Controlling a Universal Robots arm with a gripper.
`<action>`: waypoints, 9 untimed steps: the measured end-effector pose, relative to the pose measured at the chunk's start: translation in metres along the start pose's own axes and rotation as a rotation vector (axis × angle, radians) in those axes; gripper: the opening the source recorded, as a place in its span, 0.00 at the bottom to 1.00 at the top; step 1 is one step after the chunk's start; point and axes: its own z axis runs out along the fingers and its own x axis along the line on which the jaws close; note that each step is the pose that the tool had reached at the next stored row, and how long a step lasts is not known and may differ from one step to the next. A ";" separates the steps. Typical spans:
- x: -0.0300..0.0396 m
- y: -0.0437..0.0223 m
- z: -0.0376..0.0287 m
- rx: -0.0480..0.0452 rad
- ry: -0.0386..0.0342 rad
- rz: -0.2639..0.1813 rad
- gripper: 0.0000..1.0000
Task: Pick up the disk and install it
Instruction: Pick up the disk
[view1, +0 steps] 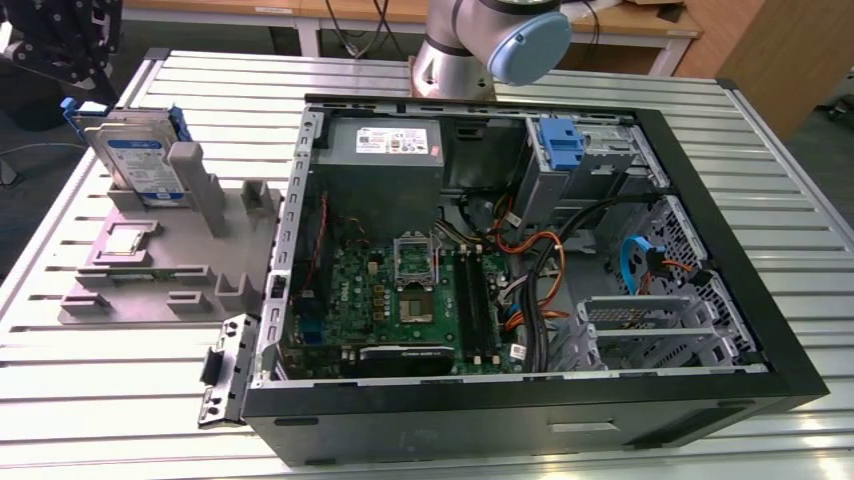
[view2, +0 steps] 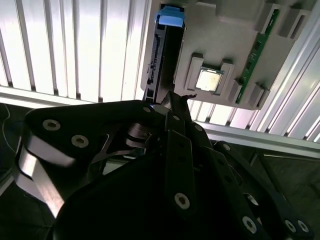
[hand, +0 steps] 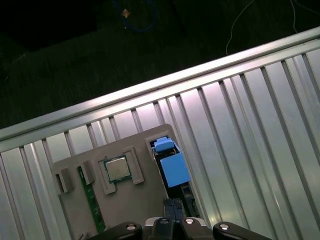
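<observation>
The disk (view1: 138, 160) stands upright in a slot of the grey fixture (view1: 160, 265), at the exterior view's left beside the open computer case (view1: 534, 260). It is silver with a blue-and-white label and a blue carrier frame. My gripper (view1: 78, 70) hangs just above the disk's top edge. In the second wrist view the gripper's tip (view2: 176, 97) overlaps the near end of the disk (view2: 165, 55). The first wrist view shows the disk (hand: 172, 167) edge-on from above, with the gripper (hand: 172, 207) over its near end. Whether the two touch is hidden.
On the fixture lie a processor chip (hand: 116, 169) and a green memory stick (hand: 90, 200). Inside the case are a motherboard (view1: 400, 290), a grey power supply (view1: 380, 150), loose cables and a drive cage with a blue bracket (view1: 561, 140). A slatted metal table (view1: 107, 400) carries everything.
</observation>
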 end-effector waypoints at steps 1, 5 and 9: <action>0.0000 0.0000 0.0000 -0.0001 0.0002 -0.004 0.11; 0.0000 0.0000 0.0000 -0.0006 0.0010 -0.021 0.11; 0.0000 0.0000 0.0000 -0.0011 0.0018 -0.038 0.11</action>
